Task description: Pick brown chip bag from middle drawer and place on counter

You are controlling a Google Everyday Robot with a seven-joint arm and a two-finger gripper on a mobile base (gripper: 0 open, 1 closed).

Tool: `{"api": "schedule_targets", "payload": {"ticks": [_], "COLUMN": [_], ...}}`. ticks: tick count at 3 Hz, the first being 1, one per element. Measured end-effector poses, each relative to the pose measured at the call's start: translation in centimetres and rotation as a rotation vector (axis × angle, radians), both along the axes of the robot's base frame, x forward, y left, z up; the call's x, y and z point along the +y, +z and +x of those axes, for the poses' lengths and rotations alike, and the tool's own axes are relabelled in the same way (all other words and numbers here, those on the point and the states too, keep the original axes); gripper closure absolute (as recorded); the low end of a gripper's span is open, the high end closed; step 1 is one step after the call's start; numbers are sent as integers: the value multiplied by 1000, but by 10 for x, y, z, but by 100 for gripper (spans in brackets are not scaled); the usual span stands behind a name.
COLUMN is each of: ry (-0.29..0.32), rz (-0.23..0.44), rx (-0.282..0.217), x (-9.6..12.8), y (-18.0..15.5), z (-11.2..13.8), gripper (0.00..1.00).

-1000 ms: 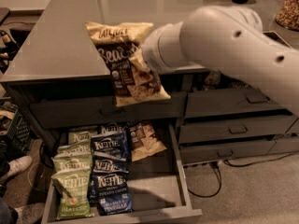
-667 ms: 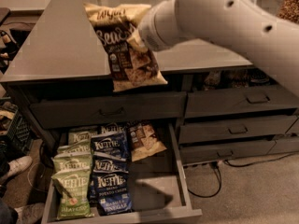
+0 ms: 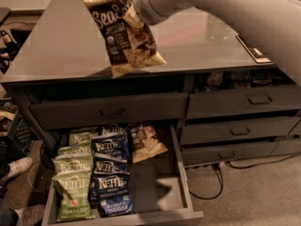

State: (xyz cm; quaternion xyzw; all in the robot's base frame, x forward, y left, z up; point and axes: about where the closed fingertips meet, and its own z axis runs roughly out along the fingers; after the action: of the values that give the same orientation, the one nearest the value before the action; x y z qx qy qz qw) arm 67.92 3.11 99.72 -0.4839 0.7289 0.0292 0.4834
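Note:
The brown chip bag (image 3: 123, 36), dark brown with white "Sea Salt" lettering and a tan top band, hangs tilted in the air above the front part of the counter (image 3: 56, 46). My gripper (image 3: 136, 17) holds it at its upper right edge, at the end of the big white arm coming in from the upper right; most of the gripper is hidden behind the wrist and the bag. Below, the middle drawer (image 3: 162, 192) is pulled open. A second brown bag (image 3: 146, 142) lies at its back.
Blue Kettle bags (image 3: 111, 173) and green Kettle bags (image 3: 73, 189) fill the drawer's left half. A patterned board (image 3: 253, 48) lies at the counter's right edge. Narrower shut drawers (image 3: 240, 131) are at the right. A crate (image 3: 14, 126) and a shoe (image 3: 16, 166) are at the left. A cable (image 3: 211, 192) lies on the floor.
The arm has raised the brown chip bag higher and further back, from the counter's front edge to above its top.

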Motion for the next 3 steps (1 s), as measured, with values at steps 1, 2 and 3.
{"api": "schedule_targets", "payload": {"ticks": [1,2,3], "ry": [-15,-21,-14], "rz": [-21,-31,-41], "rx": [-8,-10,14], "x": [6,15,26], "y": [9,10,-6], "z": [33,64,88], "gripper": [100,100,100]}}
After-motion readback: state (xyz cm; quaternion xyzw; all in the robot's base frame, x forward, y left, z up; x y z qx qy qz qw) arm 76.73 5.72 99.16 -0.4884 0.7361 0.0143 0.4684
